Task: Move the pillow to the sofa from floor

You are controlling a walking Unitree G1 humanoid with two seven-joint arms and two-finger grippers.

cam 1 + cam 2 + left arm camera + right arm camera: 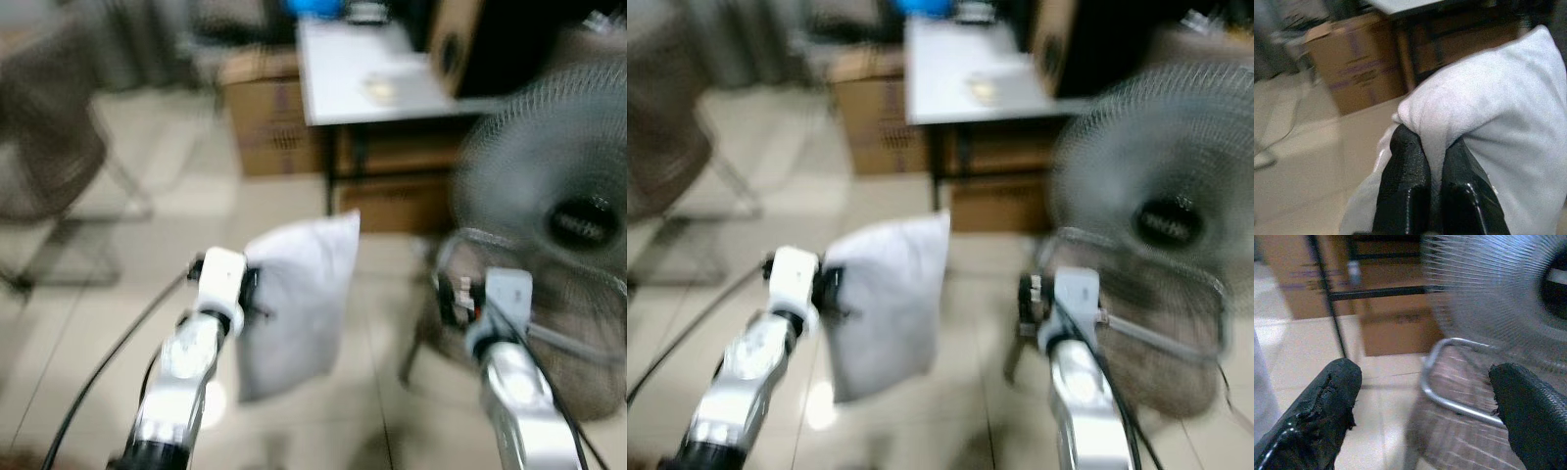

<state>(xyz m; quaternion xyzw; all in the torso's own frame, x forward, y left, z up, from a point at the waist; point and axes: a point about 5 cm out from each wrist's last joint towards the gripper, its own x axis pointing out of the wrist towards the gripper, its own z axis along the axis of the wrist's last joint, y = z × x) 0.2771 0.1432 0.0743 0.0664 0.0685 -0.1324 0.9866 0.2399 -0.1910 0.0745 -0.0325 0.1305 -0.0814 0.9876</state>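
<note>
White pillow (pixel 294 299) hangs off the floor, a pinch of its edge clenched in the left jaws (pixel 1432 169). That small bite could slip in transit. Right jaws (pixel 1425 406), released, risk brushing the fan (pixel 558 196).

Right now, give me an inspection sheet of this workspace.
Surface: pale tiled floor.
Job's things: white pillow lifted off the floor; no sofa seen.
Clutter: standing fan, cardboard boxes, metal-framed chair.
Grippers: left gripper pinches a fold of the pillow; right gripper open, holding nothing, facing the fan.
Cables: black cable runs along the left arm.
Surroundings: grey table, blurred.
</note>
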